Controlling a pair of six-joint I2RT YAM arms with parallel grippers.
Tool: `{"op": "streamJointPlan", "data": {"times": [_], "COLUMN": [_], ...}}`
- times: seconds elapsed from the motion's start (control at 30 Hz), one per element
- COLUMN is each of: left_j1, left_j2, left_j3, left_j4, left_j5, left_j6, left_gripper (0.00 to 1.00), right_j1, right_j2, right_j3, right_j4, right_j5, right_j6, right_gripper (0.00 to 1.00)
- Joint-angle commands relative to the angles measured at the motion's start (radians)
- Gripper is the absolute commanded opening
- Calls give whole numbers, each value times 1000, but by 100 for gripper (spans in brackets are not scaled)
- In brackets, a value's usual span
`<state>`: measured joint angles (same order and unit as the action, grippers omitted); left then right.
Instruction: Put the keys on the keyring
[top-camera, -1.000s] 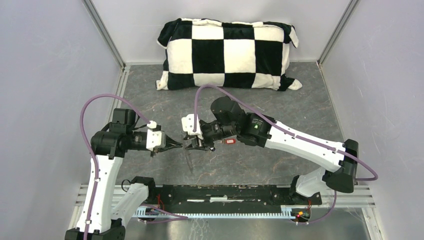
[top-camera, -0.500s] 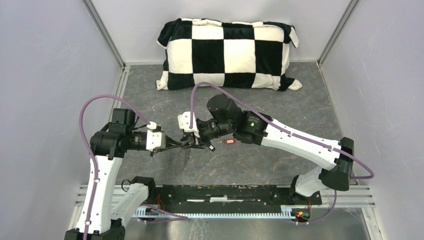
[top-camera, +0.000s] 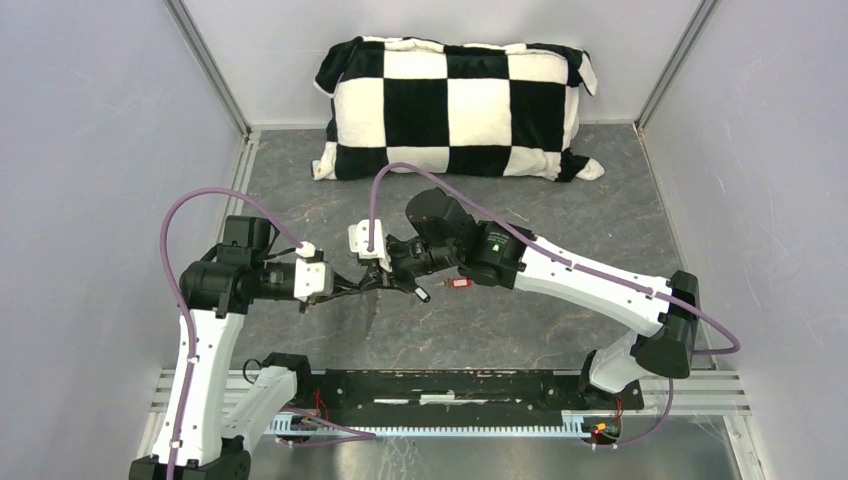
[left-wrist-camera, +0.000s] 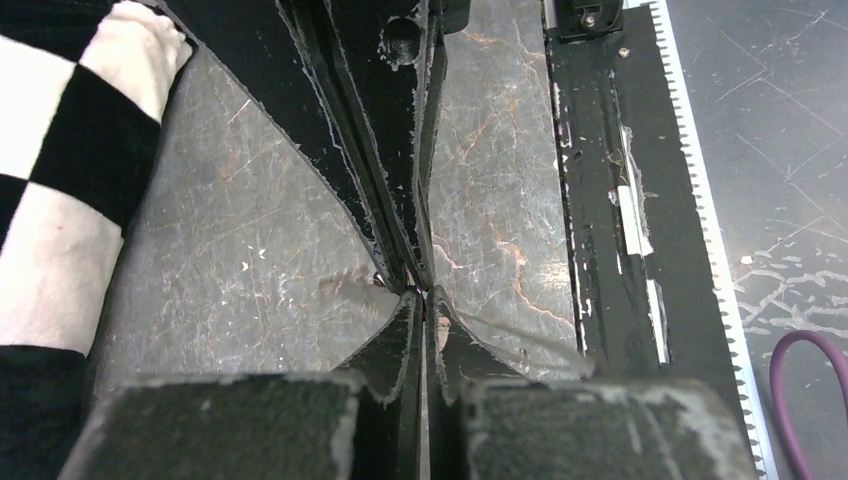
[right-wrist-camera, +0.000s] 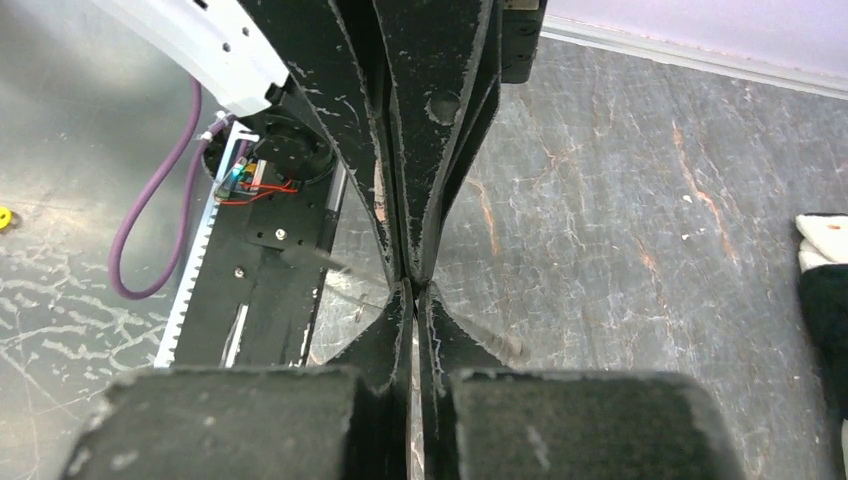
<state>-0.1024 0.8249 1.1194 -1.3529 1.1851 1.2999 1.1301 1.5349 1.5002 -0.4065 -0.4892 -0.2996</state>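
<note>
Meeting tip to tip: left hand (top-camera: 353, 287), right hand (top-camera: 377, 285), both pinching keyring (top-camera: 369, 312); red key (top-camera: 460, 283) on table (top-camera: 560, 200).

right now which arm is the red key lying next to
The right arm: the red key lies just beside its wrist, while the left arm sits farther off.

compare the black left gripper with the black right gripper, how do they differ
The black two-finger left gripper points right from a folded arm; the black two-finger right gripper points left from an arm stretched over the grey table. The small red-tagged key lies by the right gripper, away from the left gripper. Both are shut, tips meeting on the thin grey wire keyring.
</note>
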Motion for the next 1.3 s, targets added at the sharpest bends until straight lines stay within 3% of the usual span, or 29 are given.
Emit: {"op": "streamJointPlan", "data": {"times": [0.0, 0.03, 0.17, 0.23, 0.47, 0.7, 0.8, 0.9, 0.97, 1.27], "left_j1": [-3, -3, -2, -2, -2, -2, -3, -2, -2, -3], "left_j2": [-4, -4, -2, 3, 4, -43, -60, -64, -61, -44], "left_j3": [52, 55, 67, 70, 33, -39, -64, -69, -67, -75], "left_j4": [6, 6, 21, 26, 34, 158, 228, 271, 304, 382], "left_j5": [55, 56, 37, 25, 87, 142, 138, 142, 162, 248], "left_j6": [29, 26, -17, -40, -115, -307, -382, -424, -455, -582], "left_gripper": [2, 3, 26, 30, 31, 28, 30, 47, 52, 49], "right_j1": [0, 0, -16, -41, -81, -82, -82, -81, -78, -49], "right_j2": [-52, -79, -231, -287, -355, -332, -320, -306, -299, -262], "right_j3": [-39, -85, -321, -431, -649, -744, -757, -767, -773, -785], "right_j4": [118, 168, 452, 605, 985, 1286, 1349, 1394, 1416, 1489], "right_j5": [104, 114, 114, 80, 12, 2, 0, -8, -8, 26], "right_j6": [25, 30, 100, 168, 405, 587, 620, 647, 662, 683], "right_gripper": [0, 1, 0, 0, 0, 1, 1, 1, 1, 1]}}
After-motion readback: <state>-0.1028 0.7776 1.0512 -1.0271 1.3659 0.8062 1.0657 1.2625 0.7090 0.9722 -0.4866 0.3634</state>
